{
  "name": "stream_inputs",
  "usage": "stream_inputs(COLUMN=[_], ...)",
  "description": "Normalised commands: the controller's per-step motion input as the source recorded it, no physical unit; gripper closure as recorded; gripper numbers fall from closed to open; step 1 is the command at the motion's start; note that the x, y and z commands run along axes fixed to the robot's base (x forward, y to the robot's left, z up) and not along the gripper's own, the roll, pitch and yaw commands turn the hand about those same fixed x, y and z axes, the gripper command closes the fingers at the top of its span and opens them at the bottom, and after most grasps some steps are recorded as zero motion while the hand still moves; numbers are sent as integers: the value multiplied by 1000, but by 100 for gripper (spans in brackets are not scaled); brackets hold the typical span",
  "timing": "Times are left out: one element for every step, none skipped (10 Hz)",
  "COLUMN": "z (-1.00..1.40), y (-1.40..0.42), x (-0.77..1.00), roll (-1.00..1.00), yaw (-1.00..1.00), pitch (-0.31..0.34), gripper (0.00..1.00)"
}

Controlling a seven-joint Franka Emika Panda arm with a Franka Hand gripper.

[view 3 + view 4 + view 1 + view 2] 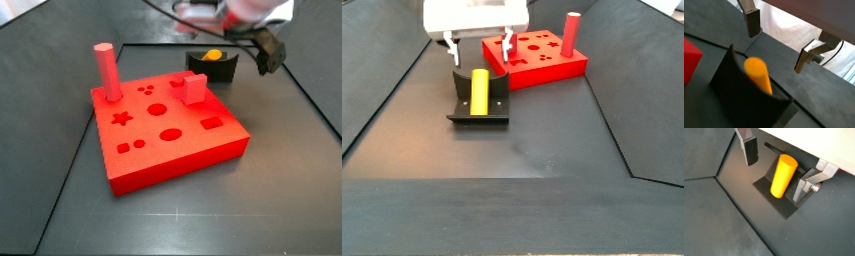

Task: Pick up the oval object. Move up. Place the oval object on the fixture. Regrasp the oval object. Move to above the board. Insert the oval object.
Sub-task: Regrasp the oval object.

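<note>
The yellow-orange oval object [783, 176] lies lengthwise in the notch of the dark fixture [783, 204], free of the fingers. My gripper [777, 170] hangs open over it, one finger on each side of the peg and neither touching. In a side view the gripper [480, 50] stands just above the far end of the oval object [478, 90] on the fixture [477, 117]. A wrist view shows the oval object [759, 74] sloping on the fixture [744, 97] below the spread fingers. The red board [171, 135] with shaped holes sits beside the fixture [214, 70].
A tall red cylinder peg [104, 72] and a red rectangular block [194, 90] stand upright in the board. In a side view the board [540, 58] lies behind the fixture, close to the gripper. Raised dark walls border the work floor.
</note>
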Motion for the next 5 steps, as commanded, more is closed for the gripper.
stream_inputs(z=[-903,-754,-605,-410,-268], y=[27,19,15,9,8], x=[105,92,76,69,62], roll=[82,79,75,70,74], yaw=[-27,-39,-47,-46,-39], pitch=[-101,-83,-63,-45,-33], gripper=[0,0,0,0,0])
